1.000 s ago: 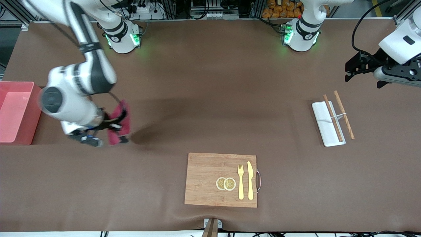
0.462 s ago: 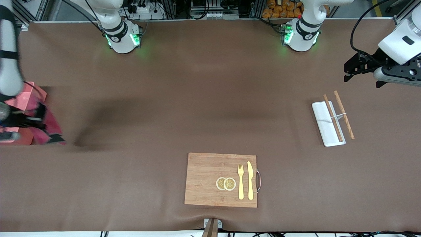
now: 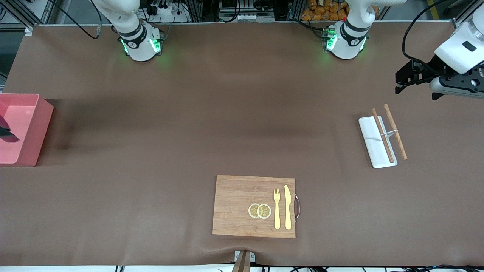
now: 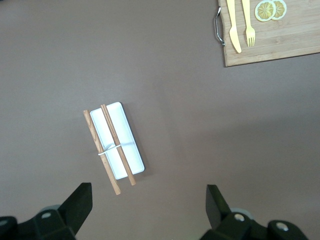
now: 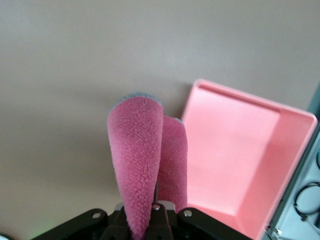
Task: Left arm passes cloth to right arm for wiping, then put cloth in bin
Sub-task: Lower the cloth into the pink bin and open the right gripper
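In the right wrist view my right gripper [image 5: 156, 210] is shut on the cloth [image 5: 142, 150], a fuzzy pinkish-red rag folded double and sticking up from the jaws. The pink bin [image 5: 235, 165] lies open and empty just beside the cloth. In the front view the bin [image 3: 42, 113] stands at the right arm's end of the table. Only a dark tip [image 3: 6, 133] of the gripper or cloth shows over it at the frame's edge. My left gripper [image 3: 400, 82] is open and empty, waiting above the table's left-arm end; its fingers [image 4: 75, 205] are spread wide.
A white tray [image 3: 372, 141] with two wooden chopsticks [image 3: 395, 132] across it lies near the left arm's end. A wooden cutting board [image 3: 234, 206] with lemon slices, a yellow fork and a knife lies near the front edge. The tray also shows in the left wrist view [image 4: 125, 145].
My right arm has swung with the cloth from over the bare table toward the right arm's end and now is over the bin, almost out of the front view. The left arm has barely moved.
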